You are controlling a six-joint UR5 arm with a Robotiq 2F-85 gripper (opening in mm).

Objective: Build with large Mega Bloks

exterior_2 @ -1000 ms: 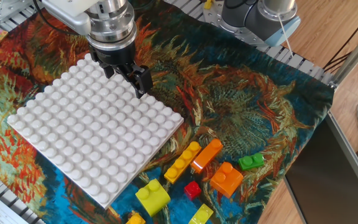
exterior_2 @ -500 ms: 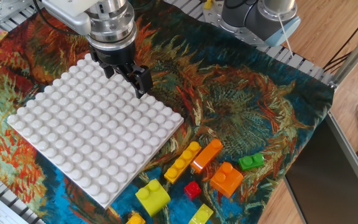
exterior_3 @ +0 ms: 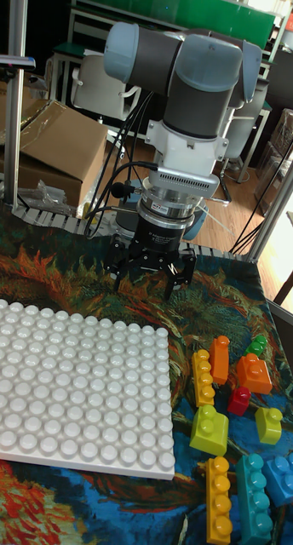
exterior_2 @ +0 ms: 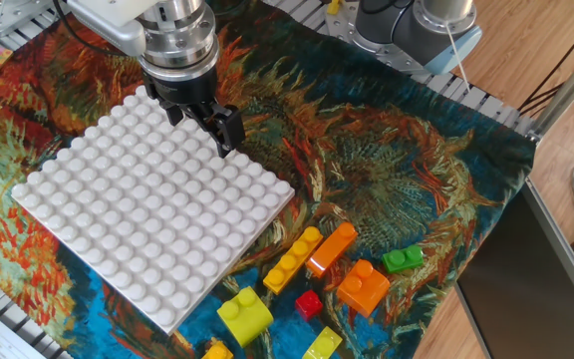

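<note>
- The arm (exterior_3: 193,77) comes straight down, wrist vertical.
- The gripper (exterior_3: 149,279) points downward, its two black fingers (exterior_2: 229,130) spread apart, holding nothing.

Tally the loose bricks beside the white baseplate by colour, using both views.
Yellow or lime-yellow bricks: 4
Orange bricks: 2
Red brick: 1
Green brick: 1
Teal brick: 1
Blue brick: 1
Total: 10

By the black-fingered gripper (exterior_2: 203,125) sits a plain white square studded plastic baseplate (exterior_2: 138,219). Farther from it lie a glossy yellow plastic bar (exterior_2: 293,259), an orange bar (exterior_2: 332,247), a red cube (exterior_2: 309,303) and a green brick (exterior_2: 402,259), on cloth (exterior_2: 397,170) swirled orange, teal and blue.
</note>
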